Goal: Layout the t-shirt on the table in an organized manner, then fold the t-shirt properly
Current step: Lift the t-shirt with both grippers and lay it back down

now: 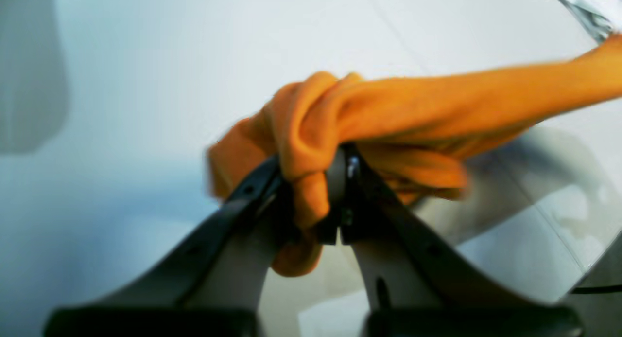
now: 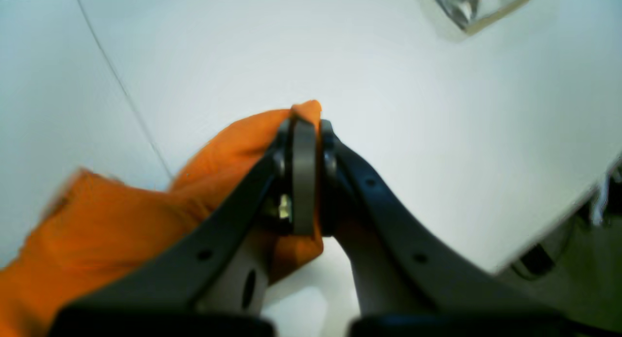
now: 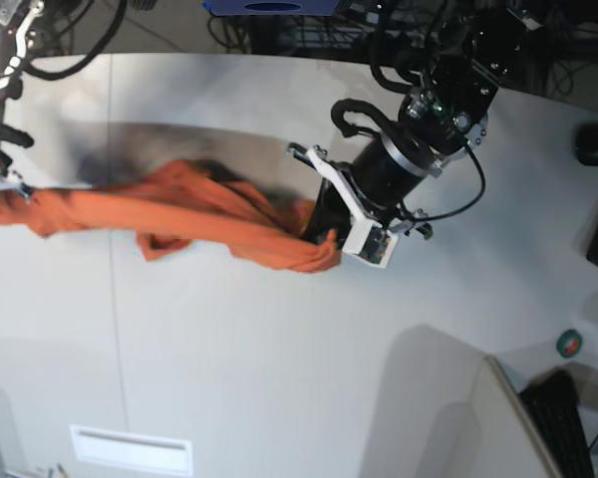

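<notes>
While both arms hold opposite ends of the t-shirt (image 3: 194, 211), it hangs stretched in a rope-like band across the upper left of the base view, above the surface (image 3: 279, 368), bunched and not spread. Layout step judged only begun.

Left tool (image 1: 335, 196): jaws nearly closed, clamped on a thick wad of orange cloth. In the left wrist view the fabric bulges above the tips and a tail hangs below them; the rest runs off toward the upper right of the frame.

Right tool (image 2: 303, 176): jaws pressed together on a thin edge of the shirt, with only a small corner showing past the tips. In the right wrist view the bulk of the cloth trails toward the lower left. In the base view this tool sits at the far left edge, partly cut off.

Risks:
- The right grip bites a narrow edge, so more tension could pull it free and drop that end.
- The left grip takes several layers, so the shirt may stay twisted when lowered and not lie flat.
- Which parts of the shirt are held cannot be told; a mismatched pair of corners would give a skewed layout.
- Motion blur in both wrist views limits grip detail.
</notes>
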Robot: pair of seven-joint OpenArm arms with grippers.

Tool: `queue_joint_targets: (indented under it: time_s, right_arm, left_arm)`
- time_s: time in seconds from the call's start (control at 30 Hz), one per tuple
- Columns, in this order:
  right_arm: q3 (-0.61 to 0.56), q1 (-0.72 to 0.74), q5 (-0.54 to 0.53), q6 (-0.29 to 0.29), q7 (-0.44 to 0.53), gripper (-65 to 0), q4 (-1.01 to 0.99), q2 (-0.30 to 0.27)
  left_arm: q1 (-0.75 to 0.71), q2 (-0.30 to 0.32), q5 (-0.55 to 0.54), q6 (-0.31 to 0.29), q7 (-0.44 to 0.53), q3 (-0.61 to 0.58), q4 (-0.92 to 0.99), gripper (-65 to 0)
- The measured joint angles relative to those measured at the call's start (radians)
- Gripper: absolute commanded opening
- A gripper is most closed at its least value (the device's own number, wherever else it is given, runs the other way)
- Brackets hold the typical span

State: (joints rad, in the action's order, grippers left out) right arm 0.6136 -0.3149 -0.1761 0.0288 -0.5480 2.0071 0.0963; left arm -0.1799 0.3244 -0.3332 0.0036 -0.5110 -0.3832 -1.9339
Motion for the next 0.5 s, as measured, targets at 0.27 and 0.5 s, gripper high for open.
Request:
queue_joint_targets:
  time_s: [0.27, 0.5]
  right_arm:
    - [-0.225, 0.298, 0.114, 0.0, -0.088, -65.0, -0.121, -0.13]
    - [-0.359, 0.638, 0.115, -0.008, -0.035, -65.0, -0.613, -0.191]
  left_arm:
    - [0.278, -0.121, -0.005, -0.003, -0.223, 0.001, 0.143, -65.0]
    - [0.51, -0.232, 0.009, 0.008, -0.245, 0.012, 0.537, -48.4]
